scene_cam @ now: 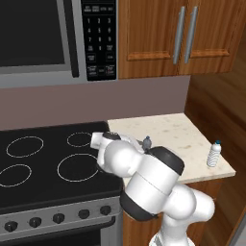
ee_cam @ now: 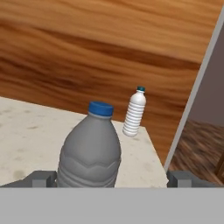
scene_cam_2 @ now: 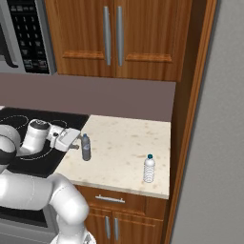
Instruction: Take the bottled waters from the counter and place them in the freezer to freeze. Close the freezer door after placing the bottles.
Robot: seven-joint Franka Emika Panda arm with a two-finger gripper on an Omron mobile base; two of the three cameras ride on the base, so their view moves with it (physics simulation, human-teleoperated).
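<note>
At the left edge of the table (scene_cam_2: 119, 143), beside the black stovetop (scene_cam: 43, 158), the claw (scene_cam_2: 76, 143) sits level with the near bottled water (scene_cam_2: 86, 147). Seen from the hand camera, this bottle (ee_cam: 89, 151) stands upright between the two finger tips (ee_cam: 41, 178), which are spread wide on either side of it; actual contact cannot be confirmed. Farther on, the second bottled water (scene_cam_2: 149, 168) stands upright near the table's front right corner, well apart from the first. Behind the table, wooden upper cabinets (scene_cam_2: 114, 38) hang above the wall.
</note>
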